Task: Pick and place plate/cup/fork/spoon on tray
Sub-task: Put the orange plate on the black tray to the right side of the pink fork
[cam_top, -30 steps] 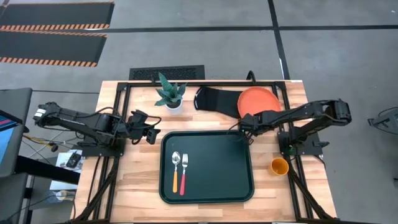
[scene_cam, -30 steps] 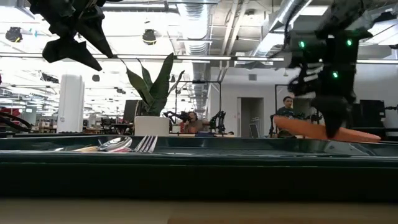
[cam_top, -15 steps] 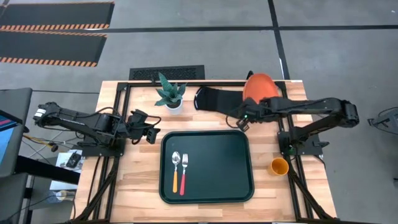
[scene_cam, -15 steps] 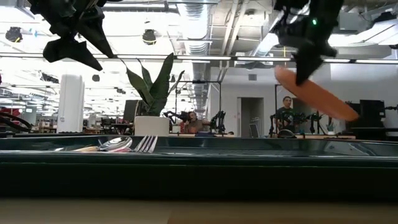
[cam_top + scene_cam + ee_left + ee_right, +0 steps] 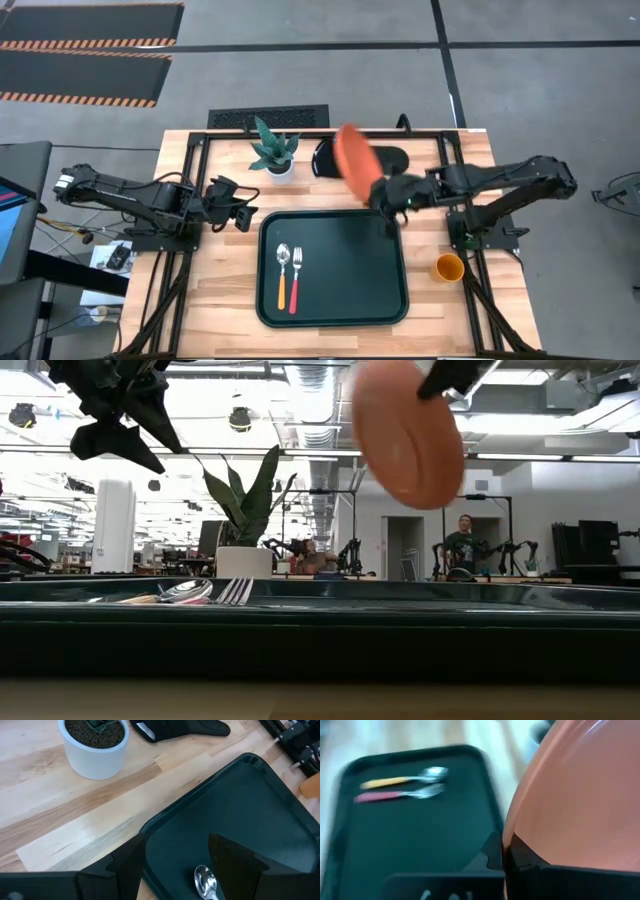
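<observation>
Orange-red plate [image 5: 354,160], pinched by its rim in the right hand [image 5: 385,195], tilts steeply above the tray [image 5: 333,300]; it could slip out.

no readable text, no labels, no brand marks, no numbers in any view, orange-and-black hazard stripes on the floor mats [image 5: 85,45] carry no lettering, tray [image 5: 333,300] and plate [image 5: 353,163] unmarked
</observation>
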Robot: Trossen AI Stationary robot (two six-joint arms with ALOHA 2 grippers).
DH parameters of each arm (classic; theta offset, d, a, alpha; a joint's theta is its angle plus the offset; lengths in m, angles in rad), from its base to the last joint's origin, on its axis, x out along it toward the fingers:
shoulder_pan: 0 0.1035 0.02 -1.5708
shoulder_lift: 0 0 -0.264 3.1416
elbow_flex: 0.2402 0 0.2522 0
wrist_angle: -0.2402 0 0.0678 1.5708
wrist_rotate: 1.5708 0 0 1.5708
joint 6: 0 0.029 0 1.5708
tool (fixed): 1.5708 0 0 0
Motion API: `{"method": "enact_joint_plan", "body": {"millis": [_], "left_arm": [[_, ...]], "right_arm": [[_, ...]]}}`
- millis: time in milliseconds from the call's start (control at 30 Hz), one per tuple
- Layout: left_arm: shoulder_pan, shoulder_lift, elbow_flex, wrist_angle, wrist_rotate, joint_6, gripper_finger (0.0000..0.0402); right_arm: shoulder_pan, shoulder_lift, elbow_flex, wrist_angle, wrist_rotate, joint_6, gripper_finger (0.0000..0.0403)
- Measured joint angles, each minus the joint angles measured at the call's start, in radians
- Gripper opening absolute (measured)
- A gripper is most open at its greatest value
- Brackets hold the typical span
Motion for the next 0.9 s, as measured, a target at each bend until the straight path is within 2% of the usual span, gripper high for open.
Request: {"method": "enact_joint_plan", "body": {"millis": [133,400,533,900], "left_arm": [[0.0,0.0,0.0,-0.002,0.0,0.0,0.0203],[0.0,0.0,0.0,-0.01,0.0,0.0,0.0203],[0.0,0.0,0.0,-0.031,0.001,0.001,0.0203],[0.0,0.0,0.0,-0.048,-0.014,0.011,0.0203]], "right_arm": [[0.104,0.024,-0.001,0.023,-0.039,-0.115,0.0001],[0.26,0.142,0.001,0.024,-0.055,-0.159,0.0001],[0.333,0.216,0.061,-0.032,-0.04,-0.175,0.0001],[0.456,0.449,0.305,-0.419,0.069,-0.179,0.0001]]}}
